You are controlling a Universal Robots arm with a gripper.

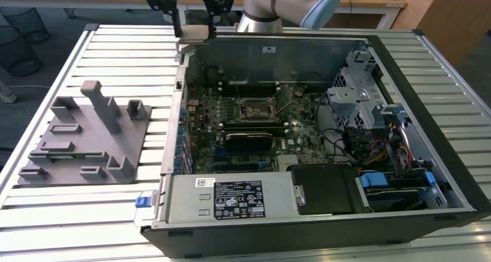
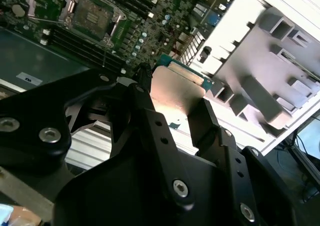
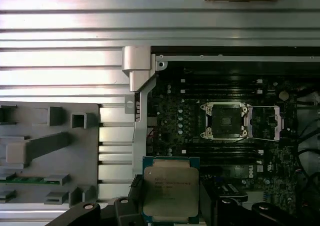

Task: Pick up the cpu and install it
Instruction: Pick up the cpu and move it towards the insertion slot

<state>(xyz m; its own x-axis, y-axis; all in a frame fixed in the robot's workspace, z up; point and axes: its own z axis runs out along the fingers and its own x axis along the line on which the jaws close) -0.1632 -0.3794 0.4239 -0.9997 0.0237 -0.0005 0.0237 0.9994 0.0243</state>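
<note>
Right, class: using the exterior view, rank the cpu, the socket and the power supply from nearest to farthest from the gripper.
1. cpu: held in the gripper, above the far corner of the case, on the exterior view's left.
2. socket: mid-case, on the board.
3. power supply: along the case's near edge.

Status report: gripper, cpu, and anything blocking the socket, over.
Gripper shut on the cpu. Held above the computer case edge, short of the socket. Socket open, nothing seen in the way.
</note>
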